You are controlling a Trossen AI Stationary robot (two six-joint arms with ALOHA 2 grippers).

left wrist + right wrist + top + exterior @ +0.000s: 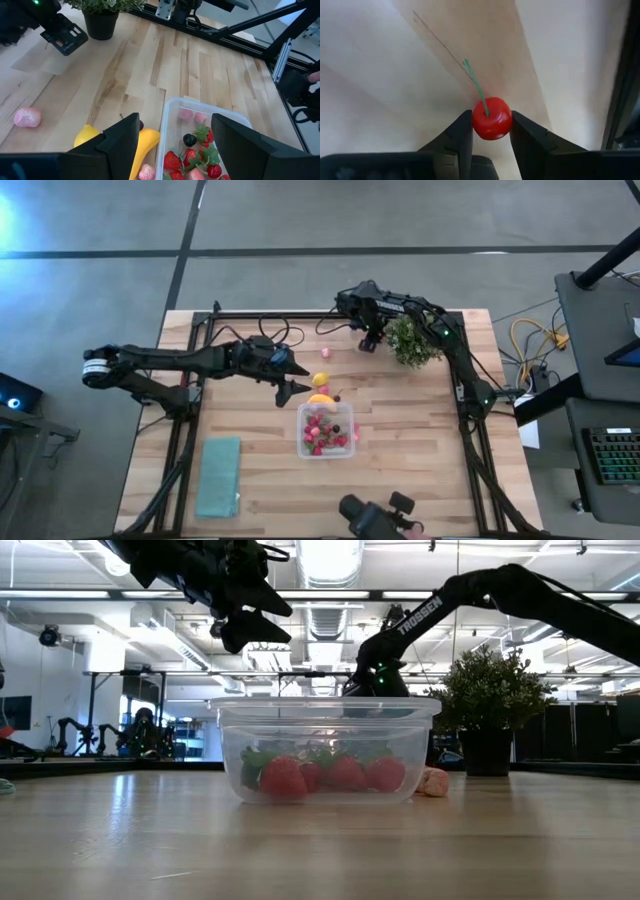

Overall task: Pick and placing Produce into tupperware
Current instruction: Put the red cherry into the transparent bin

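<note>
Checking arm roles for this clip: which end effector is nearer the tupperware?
Left. The left end effector hangs open beside the tupperware, near its far corner. The right end effector is at the table's far edge by the plant, shut on a cherry.

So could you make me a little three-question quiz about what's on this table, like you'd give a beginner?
1. True or false: the right gripper is closed on a small red cherry with a green stem.
2. Where is the left gripper?
A. above the flat teal-green cloth
B. beside the clear plastic box, above the yellow lemon
C. at the green potted plant
3. Fill in: the small pink fruit lies on the ____ table, outside the box.

Key: 1 true; 2 B; 3 wooden.
</note>
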